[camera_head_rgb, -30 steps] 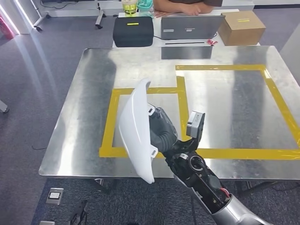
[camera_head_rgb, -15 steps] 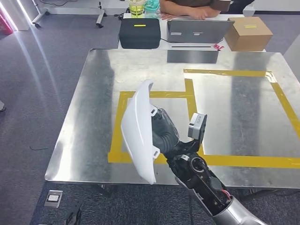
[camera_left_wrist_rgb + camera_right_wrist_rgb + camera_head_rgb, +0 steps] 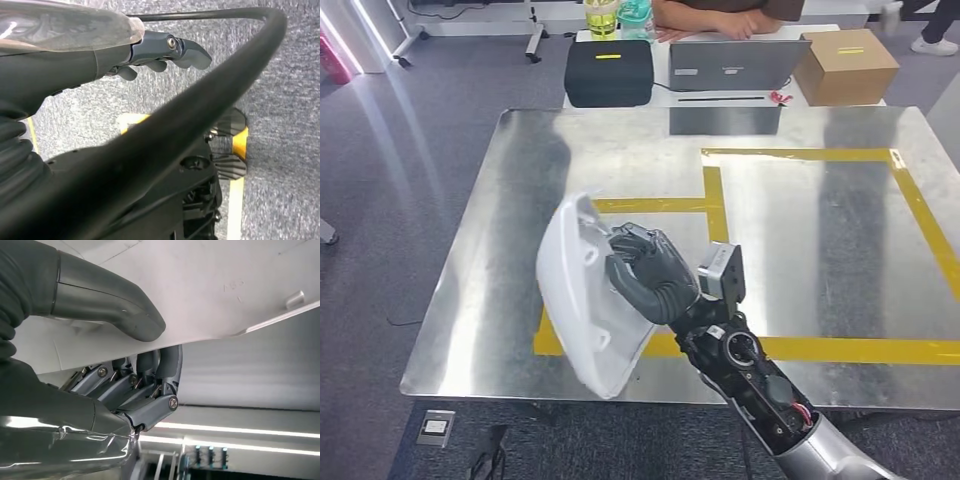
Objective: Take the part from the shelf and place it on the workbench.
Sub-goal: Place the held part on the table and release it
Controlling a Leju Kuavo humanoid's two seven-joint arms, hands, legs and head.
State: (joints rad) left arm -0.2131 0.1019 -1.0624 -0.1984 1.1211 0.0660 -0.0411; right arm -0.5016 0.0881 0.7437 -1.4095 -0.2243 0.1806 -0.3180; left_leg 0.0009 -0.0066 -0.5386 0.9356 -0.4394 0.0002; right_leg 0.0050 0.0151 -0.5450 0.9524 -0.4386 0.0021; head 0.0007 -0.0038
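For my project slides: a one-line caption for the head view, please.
The right hand holds the white part above the near edge of the metal workbench marked with yellow tape.

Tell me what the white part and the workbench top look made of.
White part: likely moulded plastic, smooth semi-gloss shell with moulded tabs and embossed lettering. Workbench top: looks like brushed sheet metal, with streaky reflections, marked with yellow tape.
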